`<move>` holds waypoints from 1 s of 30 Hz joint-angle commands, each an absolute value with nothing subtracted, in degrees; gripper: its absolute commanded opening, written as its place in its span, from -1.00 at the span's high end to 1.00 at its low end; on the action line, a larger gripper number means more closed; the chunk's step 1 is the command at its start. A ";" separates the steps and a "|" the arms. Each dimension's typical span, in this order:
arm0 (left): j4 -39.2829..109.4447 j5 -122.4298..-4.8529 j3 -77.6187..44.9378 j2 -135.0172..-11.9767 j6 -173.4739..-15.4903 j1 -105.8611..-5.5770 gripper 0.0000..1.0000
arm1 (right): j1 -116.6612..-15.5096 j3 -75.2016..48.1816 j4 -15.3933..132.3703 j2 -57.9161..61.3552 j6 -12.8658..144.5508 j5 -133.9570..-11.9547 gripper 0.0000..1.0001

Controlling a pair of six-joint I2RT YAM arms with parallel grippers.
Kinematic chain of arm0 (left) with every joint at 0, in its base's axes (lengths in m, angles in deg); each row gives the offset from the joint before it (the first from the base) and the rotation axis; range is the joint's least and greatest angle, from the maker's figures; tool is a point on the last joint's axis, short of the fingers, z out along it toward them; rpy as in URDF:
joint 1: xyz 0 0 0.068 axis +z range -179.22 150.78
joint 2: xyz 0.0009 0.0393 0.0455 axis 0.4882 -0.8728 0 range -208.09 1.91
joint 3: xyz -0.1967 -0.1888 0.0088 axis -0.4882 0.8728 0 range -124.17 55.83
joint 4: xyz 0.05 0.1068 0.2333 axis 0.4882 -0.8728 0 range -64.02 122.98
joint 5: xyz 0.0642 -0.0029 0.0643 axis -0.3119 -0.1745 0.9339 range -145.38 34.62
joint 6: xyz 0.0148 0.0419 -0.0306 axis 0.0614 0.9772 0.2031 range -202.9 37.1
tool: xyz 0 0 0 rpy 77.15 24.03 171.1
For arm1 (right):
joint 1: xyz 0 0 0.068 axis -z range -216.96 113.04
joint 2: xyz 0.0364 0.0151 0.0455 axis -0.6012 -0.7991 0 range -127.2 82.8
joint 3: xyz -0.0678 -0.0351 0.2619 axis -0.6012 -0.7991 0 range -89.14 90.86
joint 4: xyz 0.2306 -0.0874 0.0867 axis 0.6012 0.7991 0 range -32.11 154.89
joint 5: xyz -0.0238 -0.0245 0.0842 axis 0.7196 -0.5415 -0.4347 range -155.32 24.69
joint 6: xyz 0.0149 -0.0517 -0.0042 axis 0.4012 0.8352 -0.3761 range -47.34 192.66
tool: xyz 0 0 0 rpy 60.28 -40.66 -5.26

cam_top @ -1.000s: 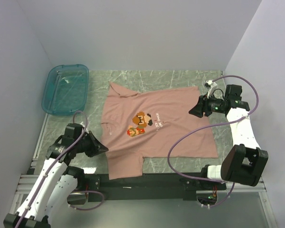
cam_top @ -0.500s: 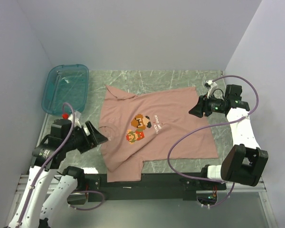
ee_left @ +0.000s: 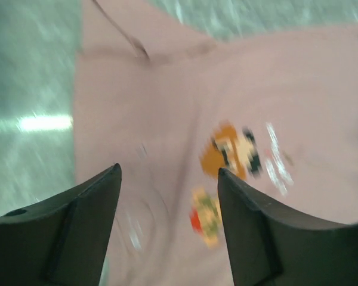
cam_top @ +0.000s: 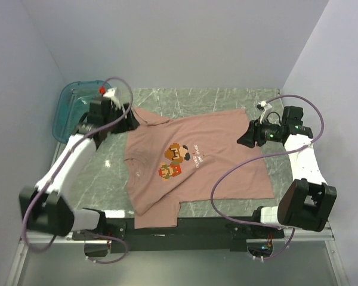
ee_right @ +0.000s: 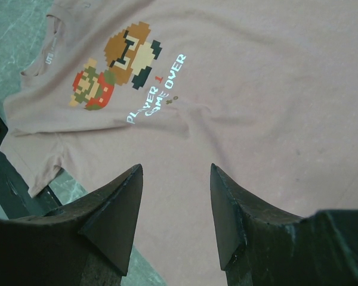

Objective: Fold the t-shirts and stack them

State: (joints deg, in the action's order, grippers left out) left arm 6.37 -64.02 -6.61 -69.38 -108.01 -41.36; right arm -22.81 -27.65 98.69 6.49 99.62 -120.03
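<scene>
- Since a second ago, the left arm has swung from the lower left of the overhead frame up to the upper left. The left gripper (cam_top: 129, 117) has gone from clamped to parted.
- That gripper now sits over the shirt's upper-left sleeve, just beside the teal plastic tray (cam_top: 63, 117).
- In the left wrist view, which is blurred, the left gripper (ee_left: 168, 174) has its jaws spread wide. Nothing is between them, only shirt fabric below.
- The dusty-pink t-shirt (cam_top: 218, 173) lies spread flat, print side up, on the green marble table (cam_top: 104, 179). It fills the centre of the overhead frame.
- Its pixel-art characters (cam_top: 174, 159) sit mid-chest. The right wrist view shows white text (ee_right: 158, 89) reading "PLAYER 1 GAME OVER".
- The right gripper (cam_top: 246, 138) is unchanged, at the shirt's upper-right edge.
- In its own wrist view, the right gripper (ee_right: 175, 170) has its jaws partly apart, gripping nothing. The tips do not touch the cloth.
</scene>
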 commanded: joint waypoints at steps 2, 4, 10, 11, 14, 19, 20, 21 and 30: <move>16.01 -58.45 -16.23 -81.13 -101.44 -37.93 -0.34 | -22.37 -26.30 99.20 5.46 100.96 -120.95 -0.12; 16.63 -60.20 -20.80 -87.78 -102.67 -35.55 -0.20 | -22.37 -26.21 99.46 5.11 101.13 -121.04 -0.12; 16.02 -62.15 -33.89 -104.07 -106.63 -33.61 0.01 | -22.37 -25.86 99.82 3.88 101.40 -121.13 -0.12; 15.67 -62.23 -35.30 -105.74 -106.72 -33.53 0.03 | -22.37 -25.78 99.82 3.87 101.40 -121.04 -0.12; 15.40 -62.32 -41.79 -111.72 -106.72 -33.53 0.05 | -22.46 -25.86 99.64 3.61 101.22 -120.95 -0.12; 13.99 -62.50 -48.49 -120.42 -107.51 -33.53 0.08 | -22.46 -25.69 99.82 2.82 101.31 -120.42 -0.12; 13.91 -62.41 -50.06 -121.48 -107.60 -33.53 0.08 | -22.46 -25.69 99.73 2.82 101.40 -120.42 -0.12; 13.64 -62.59 -50.78 -123.40 -107.86 -33.53 0.08 | -22.46 -25.69 99.73 2.65 101.48 -120.34 -0.12; 13.99 -63.64 -54.91 -129.92 -110.06 -33.44 0.08 | -22.46 -25.69 99.73 1.77 101.40 -119.98 -0.12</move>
State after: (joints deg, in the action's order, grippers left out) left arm 13.40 -62.45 -51.48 -128.87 -108.94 -33.41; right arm -22.81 -27.54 99.63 2.33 100.82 -119.73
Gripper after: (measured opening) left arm 0.460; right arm 0.561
